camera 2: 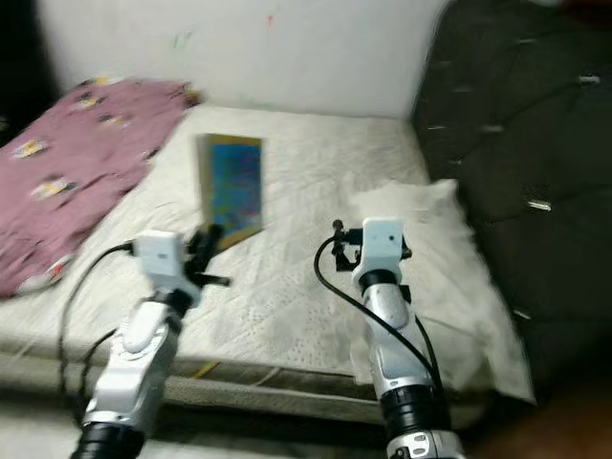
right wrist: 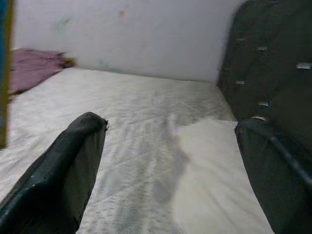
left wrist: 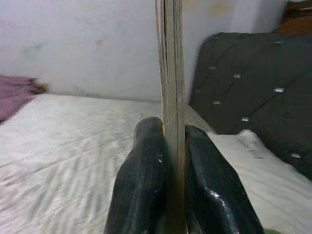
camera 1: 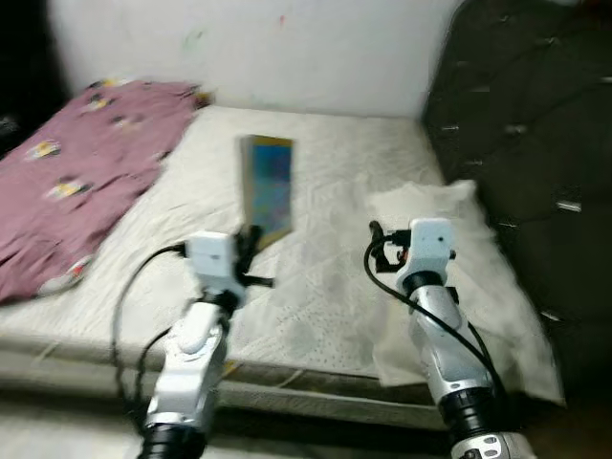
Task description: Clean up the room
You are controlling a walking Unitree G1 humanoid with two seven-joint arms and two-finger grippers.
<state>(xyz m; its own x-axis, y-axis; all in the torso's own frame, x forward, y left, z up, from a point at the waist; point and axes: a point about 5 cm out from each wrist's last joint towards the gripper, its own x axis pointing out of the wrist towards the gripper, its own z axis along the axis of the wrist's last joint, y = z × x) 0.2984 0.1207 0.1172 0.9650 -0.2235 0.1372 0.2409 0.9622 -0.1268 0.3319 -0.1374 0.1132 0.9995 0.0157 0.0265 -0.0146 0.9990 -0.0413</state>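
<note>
A thin book with a blue and yellow cover (camera 1: 268,188) is held upright above the white mattress (camera 1: 316,277). My left gripper (camera 1: 251,239) is shut on its lower edge; in the left wrist view the book's page edge (left wrist: 170,87) stands clamped between the two black fingers (left wrist: 144,185). My right gripper (camera 1: 378,239) hovers over the mattress to the right of the book, open, with nothing between its fingers (right wrist: 63,180). The book's edge (right wrist: 5,68) shows at the side of the right wrist view.
A purple patterned blanket (camera 1: 76,163) lies on the bed's left part. A white pillow (camera 1: 449,249) rests at the right, beside a dark tufted headboard (camera 1: 535,143). A white wall (camera 1: 287,48) runs behind the bed.
</note>
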